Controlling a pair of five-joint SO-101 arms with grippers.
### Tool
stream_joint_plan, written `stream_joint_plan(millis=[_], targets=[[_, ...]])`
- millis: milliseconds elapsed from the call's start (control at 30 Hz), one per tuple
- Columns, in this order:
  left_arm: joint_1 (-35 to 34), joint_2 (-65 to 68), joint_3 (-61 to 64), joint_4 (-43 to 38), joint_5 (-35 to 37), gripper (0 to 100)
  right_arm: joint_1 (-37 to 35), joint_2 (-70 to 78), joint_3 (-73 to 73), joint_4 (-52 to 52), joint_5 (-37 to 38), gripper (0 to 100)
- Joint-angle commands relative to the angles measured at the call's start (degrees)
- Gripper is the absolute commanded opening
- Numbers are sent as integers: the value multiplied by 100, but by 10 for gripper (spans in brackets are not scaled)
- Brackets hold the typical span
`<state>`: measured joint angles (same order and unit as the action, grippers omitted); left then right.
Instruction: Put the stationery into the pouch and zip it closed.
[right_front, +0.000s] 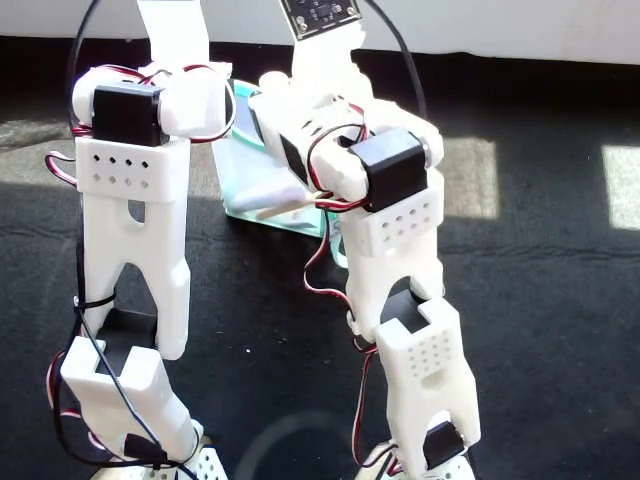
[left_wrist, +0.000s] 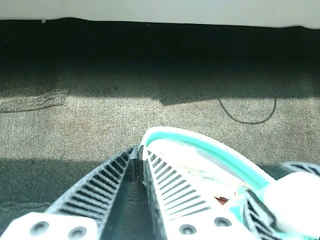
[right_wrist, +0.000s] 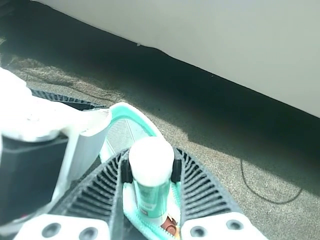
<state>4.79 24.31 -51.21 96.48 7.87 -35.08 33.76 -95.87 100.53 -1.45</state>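
Note:
A clear pouch (right_front: 243, 196) with a teal zip rim stands open at the back middle of the table, between the two arms. My left gripper (left_wrist: 138, 152) is shut on the pouch's rim (left_wrist: 210, 152) at one end of the opening. My right gripper (right_wrist: 150, 157) is shut on a glue stick (right_wrist: 149, 192) with a white cap and a teal body. It holds the stick upright over the pouch's mouth (right_wrist: 117, 112). A thin wood-coloured stick (right_front: 285, 208) pokes out of the pouch. The arms' upper links hide both grippers in the high view.
Dark grey felt (right_front: 540, 330) covers the table, with sunlit patches at the right. A white wall (right_wrist: 240, 45) runs along the far edge. Red and black cables (right_front: 325, 275) hang between the arms. Open felt lies to the right of the right arm.

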Motion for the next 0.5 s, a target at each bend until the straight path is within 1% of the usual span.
stream_joint_plan(millis=[0,133,200,467], targets=[[31,453,110,237,44,10,-40,189,-523,57,44,40],[31,453,110,237,44,10,-40,277,-541,57,26,179],[31,453,110,237,44,10,-40,215,-549,57,26,225],[31,453,110,229,44,10,4,-382,-541,48,26,228]])
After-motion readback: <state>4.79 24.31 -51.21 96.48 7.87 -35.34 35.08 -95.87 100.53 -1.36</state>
